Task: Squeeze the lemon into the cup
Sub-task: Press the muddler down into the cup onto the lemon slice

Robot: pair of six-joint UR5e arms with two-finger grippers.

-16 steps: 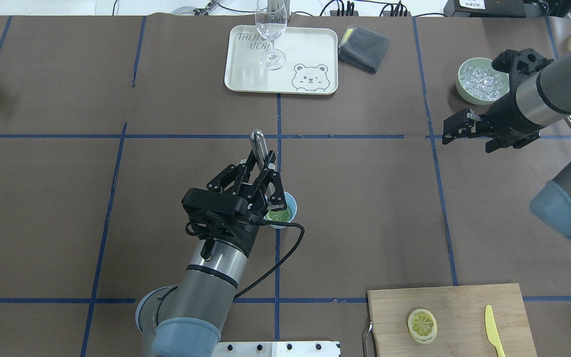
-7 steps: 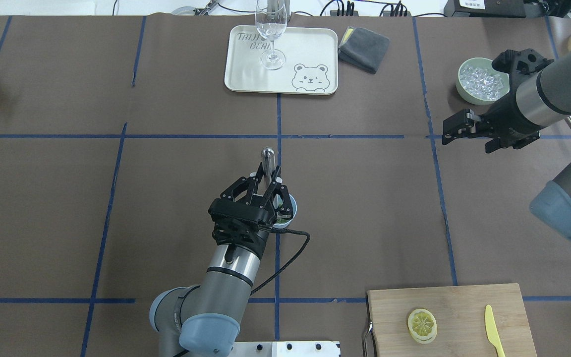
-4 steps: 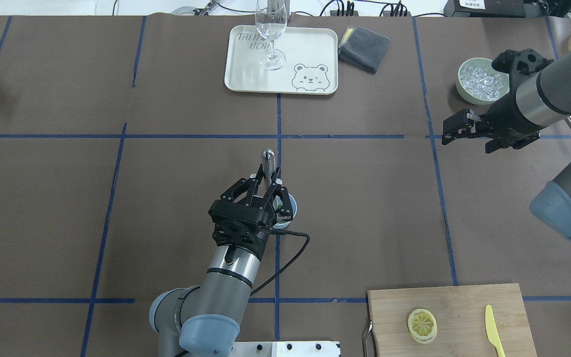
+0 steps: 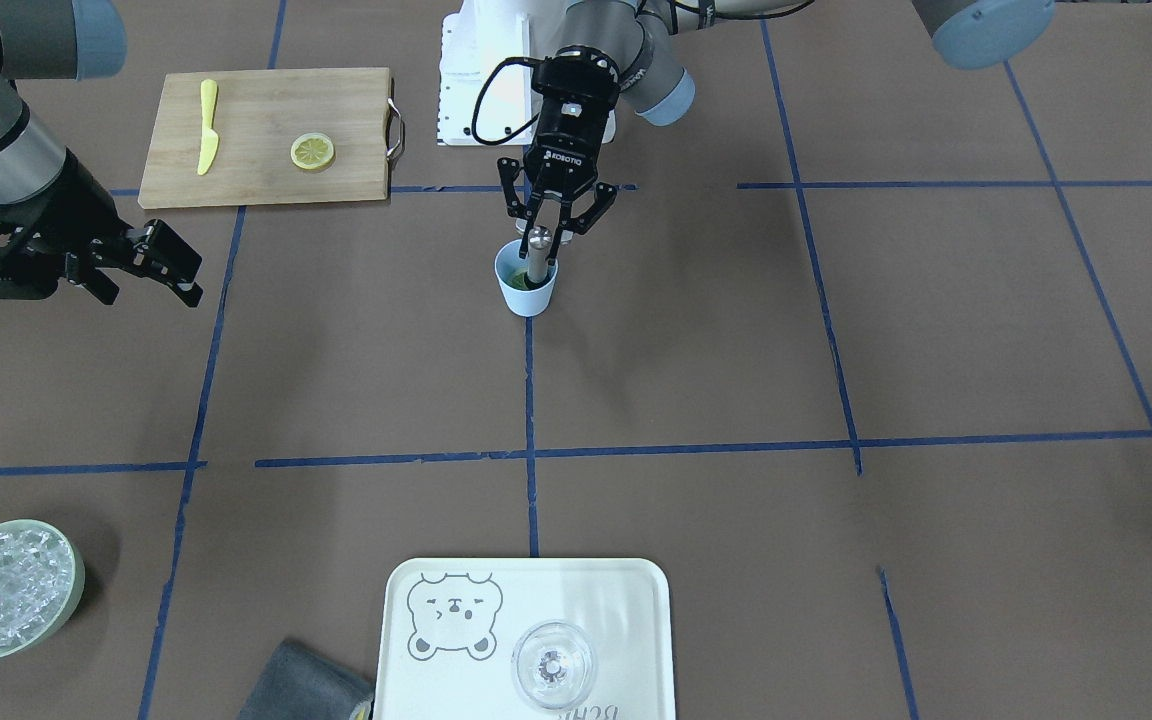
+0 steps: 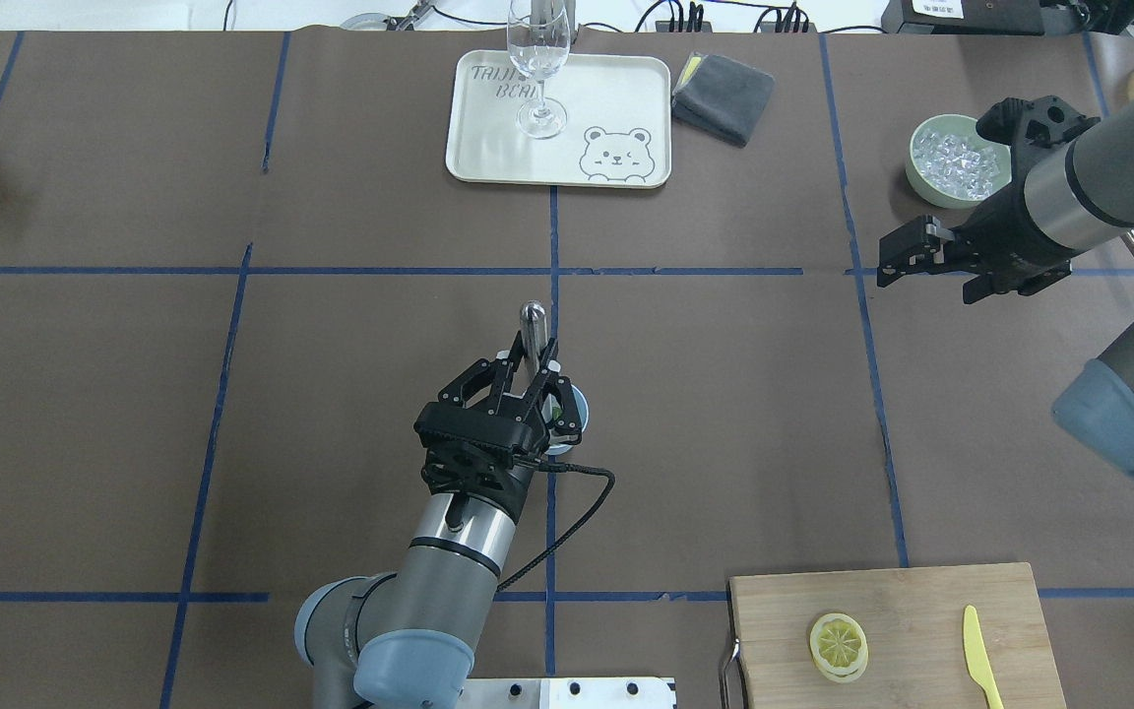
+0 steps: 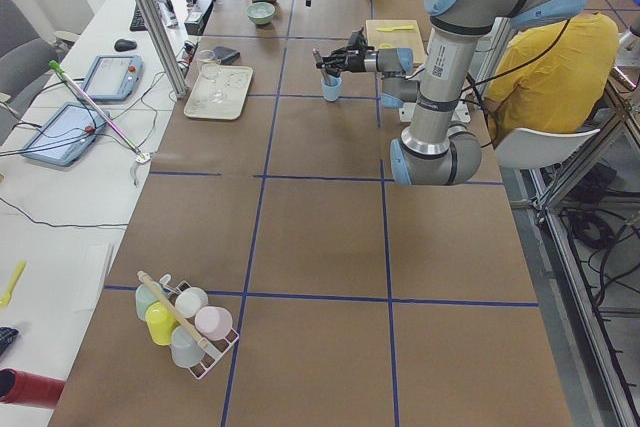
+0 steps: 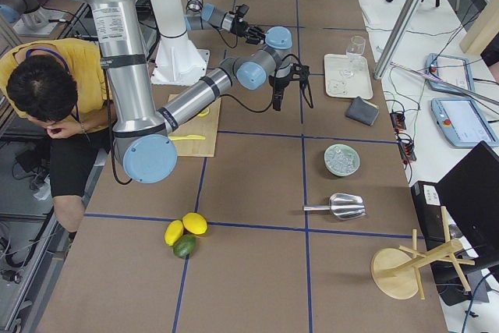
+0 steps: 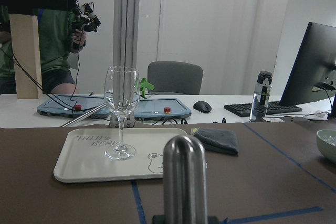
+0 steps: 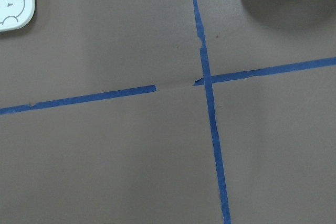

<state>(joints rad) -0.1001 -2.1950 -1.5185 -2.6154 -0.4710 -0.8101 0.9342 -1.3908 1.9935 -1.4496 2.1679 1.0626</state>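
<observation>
The light blue cup (image 4: 527,290) stands at the table's middle, with something yellow-green inside it (image 4: 515,279). My left gripper (image 4: 542,228) is shut on a metal rod (image 4: 537,252) that stands upright in the cup. In the overhead view the gripper (image 5: 535,372) hides most of the cup (image 5: 580,410), and the rod's top (image 5: 532,315) pokes out beyond it. The rod (image 8: 185,182) shows at the lower middle of the left wrist view. A lemon slice (image 5: 838,647) lies flat on the wooden board (image 5: 921,601). My right gripper (image 5: 885,266) is open and empty, far to the right.
A yellow knife (image 5: 980,658) lies on the board. A pale green bowl of ice (image 5: 951,162) sits at the back right. A tray (image 5: 616,98) with a wine glass (image 5: 537,59) and a grey cloth (image 5: 723,96) lie at the back.
My left gripper has swung the rod from tilted to upright and brought it back over and down into the cup. The right arm has not moved.
</observation>
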